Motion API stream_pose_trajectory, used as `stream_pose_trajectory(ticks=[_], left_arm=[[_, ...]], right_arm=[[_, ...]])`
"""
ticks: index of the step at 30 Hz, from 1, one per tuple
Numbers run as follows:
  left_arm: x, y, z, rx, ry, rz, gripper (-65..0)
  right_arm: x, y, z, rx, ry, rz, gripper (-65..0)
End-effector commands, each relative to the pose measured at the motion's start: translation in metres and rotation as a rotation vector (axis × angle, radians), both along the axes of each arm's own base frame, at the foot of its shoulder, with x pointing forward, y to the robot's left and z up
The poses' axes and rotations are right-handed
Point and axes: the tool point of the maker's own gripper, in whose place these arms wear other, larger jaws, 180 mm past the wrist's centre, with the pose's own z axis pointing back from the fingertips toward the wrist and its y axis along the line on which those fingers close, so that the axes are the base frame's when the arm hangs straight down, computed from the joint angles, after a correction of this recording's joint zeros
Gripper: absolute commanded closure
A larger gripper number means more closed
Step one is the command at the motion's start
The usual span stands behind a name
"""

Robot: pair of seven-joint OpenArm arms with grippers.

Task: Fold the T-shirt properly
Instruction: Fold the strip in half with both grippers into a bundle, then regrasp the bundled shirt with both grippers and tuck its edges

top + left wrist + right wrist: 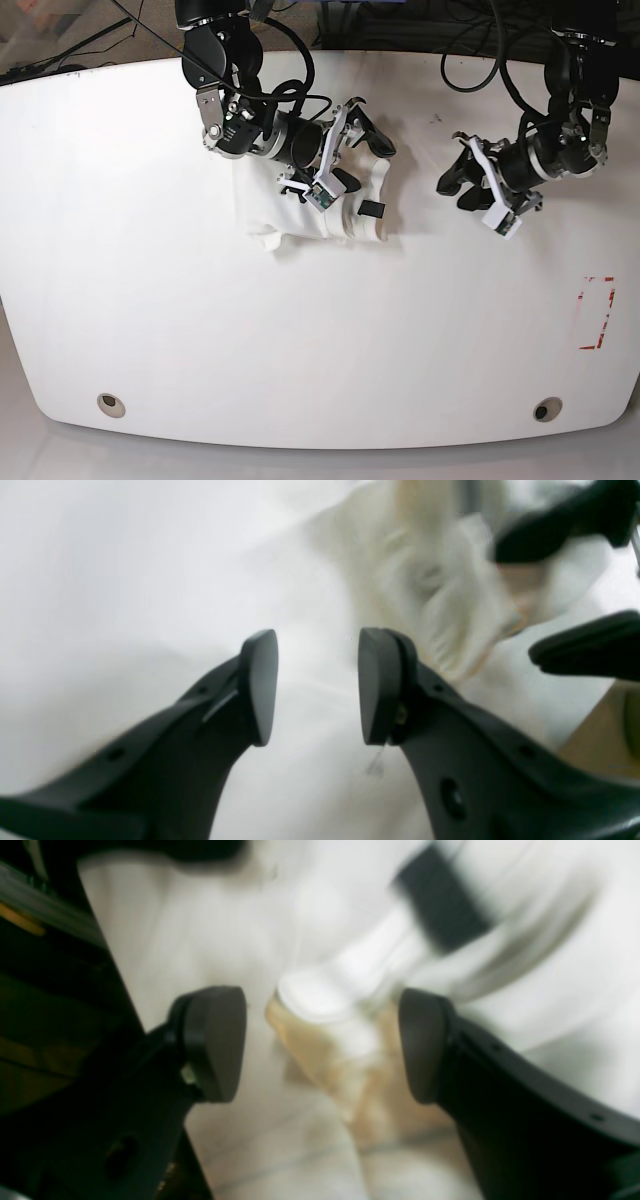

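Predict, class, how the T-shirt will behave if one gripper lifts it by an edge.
Probably floppy: the T-shirt lies bunched and creased on the table, so it would likely sag and unfold from a single grip. Probably light, being thin white cloth. It may drag rather than slide cleanly, as its folds look loose.

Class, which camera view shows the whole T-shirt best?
The base view: the T-shirt lies bunched on the white table, with most of its outline visible. The left wrist view shows a blurred crumpled part; the right wrist view only blurred white cloth.
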Motion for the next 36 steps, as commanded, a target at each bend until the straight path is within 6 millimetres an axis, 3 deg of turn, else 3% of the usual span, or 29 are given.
stream_pose_trajectory(ticks=[1,10,12,14,17,20,23,25,28,31,36], left_arm=[[0.006,-0.016,0.011,0.007,-0.05,-0.058,-24.4],[0.004,-0.101,0.014,-0.024,-0.094,-0.25,-24.4],[0.002,-0.113,0.015,-0.039,-0.099,-0.257,-24.4],[0.0,-0.124,0.015,-0.045,-0.101,-0.269,-24.4],[-0.006,-0.135,0.01,-0.043,-0.092,-0.297,-24.4],[-0.013,-0.14,0.003,-0.02,-0.083,-0.319,-24.4],[-0.015,-0.137,-0.016,0.007,-0.035,-0.311,-24.4],[-0.01,-0.123,-0.034,0.037,0.007,-0.271,-24.4],[0.004,-0.089,-0.056,0.075,0.059,-0.169,-24.4],[0.016,-0.063,-0.067,0.077,0.058,-0.09,-24.4],[0.01,-0.023,-0.081,0.14,0.069,-0.145,-24.4]], right_arm=[[0.014,-0.013,0.024,0.018,-0.089,-0.023,-45.8],[0.059,-0.081,0.025,0.014,-0.095,-0.207,-45.3],[0.067,-0.097,0.021,0.011,-0.081,-0.241,-41.1],[0.078,-0.109,0.016,0.006,-0.067,-0.267,-31.9],[0.086,-0.115,-0.001,-0.013,-0.02,-0.281,-20.6],[0.095,-0.122,-0.02,-0.049,0.027,-0.295,-14.7],[0.099,-0.126,-0.032,-0.062,0.042,-0.313,-14.7],[0.1,-0.127,-0.035,-0.048,0.04,-0.325,-14.6],[0.1,-0.127,-0.04,-0.041,0.051,-0.332,-14.6],[0.1,-0.127,-0.04,-0.04,0.05,-0.328,-14.6],[0.098,-0.132,-0.039,-0.058,0.032,-0.297,-14.6]])
